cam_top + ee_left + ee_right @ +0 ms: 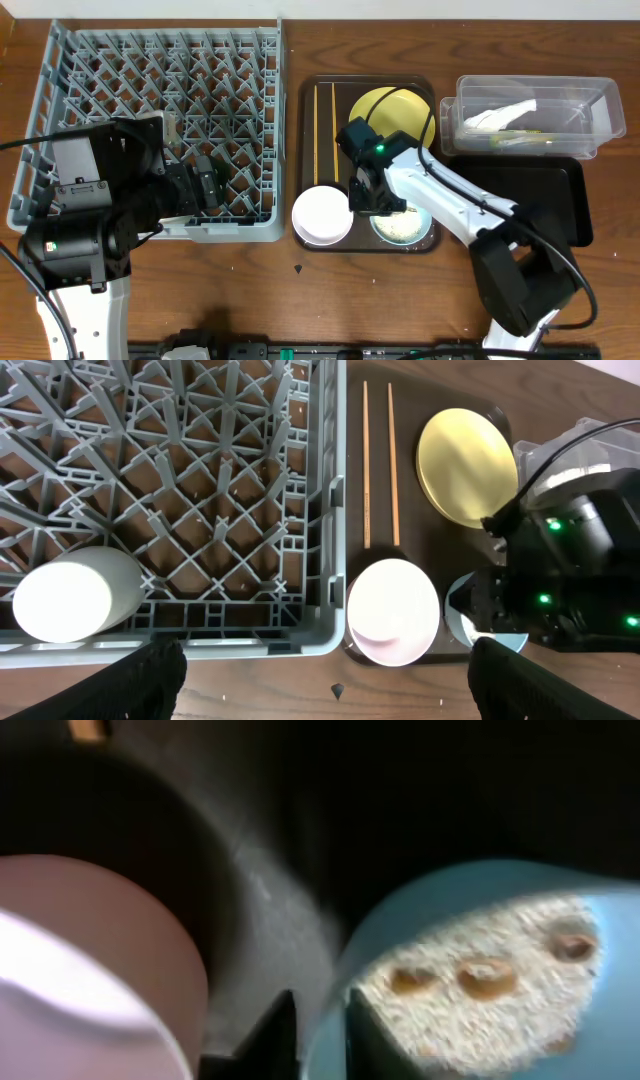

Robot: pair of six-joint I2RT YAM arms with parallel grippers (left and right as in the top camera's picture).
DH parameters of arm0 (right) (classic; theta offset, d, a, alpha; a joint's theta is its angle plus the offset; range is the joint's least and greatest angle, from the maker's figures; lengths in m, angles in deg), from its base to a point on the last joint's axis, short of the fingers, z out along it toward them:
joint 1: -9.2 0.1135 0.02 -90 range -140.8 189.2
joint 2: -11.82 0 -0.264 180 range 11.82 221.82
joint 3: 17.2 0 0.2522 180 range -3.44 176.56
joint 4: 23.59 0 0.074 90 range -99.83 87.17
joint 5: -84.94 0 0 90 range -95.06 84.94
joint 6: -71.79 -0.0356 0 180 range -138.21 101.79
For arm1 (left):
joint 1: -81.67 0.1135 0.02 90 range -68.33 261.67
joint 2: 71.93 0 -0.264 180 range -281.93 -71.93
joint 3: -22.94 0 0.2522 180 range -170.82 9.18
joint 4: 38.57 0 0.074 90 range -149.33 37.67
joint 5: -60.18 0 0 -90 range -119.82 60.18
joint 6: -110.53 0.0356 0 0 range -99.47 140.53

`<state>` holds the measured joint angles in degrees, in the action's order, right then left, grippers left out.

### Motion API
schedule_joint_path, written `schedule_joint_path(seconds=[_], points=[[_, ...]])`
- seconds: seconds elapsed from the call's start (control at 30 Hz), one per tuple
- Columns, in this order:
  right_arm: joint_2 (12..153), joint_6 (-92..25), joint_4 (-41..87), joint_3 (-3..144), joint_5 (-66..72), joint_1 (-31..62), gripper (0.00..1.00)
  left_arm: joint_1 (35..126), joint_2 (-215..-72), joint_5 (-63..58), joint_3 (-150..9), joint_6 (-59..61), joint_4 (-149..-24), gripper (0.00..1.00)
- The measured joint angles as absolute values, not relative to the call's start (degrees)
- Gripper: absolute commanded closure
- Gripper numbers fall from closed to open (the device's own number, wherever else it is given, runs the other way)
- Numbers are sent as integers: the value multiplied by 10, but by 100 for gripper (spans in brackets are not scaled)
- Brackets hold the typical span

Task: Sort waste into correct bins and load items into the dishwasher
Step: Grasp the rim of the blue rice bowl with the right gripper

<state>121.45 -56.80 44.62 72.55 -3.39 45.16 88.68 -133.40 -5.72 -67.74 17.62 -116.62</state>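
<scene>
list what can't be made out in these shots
The light blue bowl: overhead, the right gripper covers its left rim; left wrist view, the right arm hides most of it.
The clear tub contents: overhead, too small, hazy walls.
The brown rings in the food scraps: right wrist, too blurred to identify.
The white cup in the rack: overhead, hidden under the left arm.

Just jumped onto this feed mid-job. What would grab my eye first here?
The big grey dish rack fills the table's left side, with one white cup lying in it. On the dark brown tray beside it, the right hand pinches the rim of the light blue bowl, which holds pale food scraps. The left hand hangs open over the rack's front edge.
</scene>
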Motion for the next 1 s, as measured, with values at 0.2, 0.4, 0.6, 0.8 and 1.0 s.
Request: schedule_joint_path(seconds=[0.2,0.4,0.6,0.8,1.0], points=[[1222,-590,429,726,-40,452,99,887,-1334,-57,-677,176,-1167,9],[1225,-599,428,727,-46,452,90,887,-1334,-57,-677,176,-1168,9],[1251,-601,424,727,-57,452,89,887,-1334,-57,-677,176,-1168,9],[1252,-604,426,727,-68,452,99,887,-1334,-57,-677,176,-1168,9],[1248,-600,435,727,-70,451,99,887,-1334,-57,-677,176,-1168,9]])
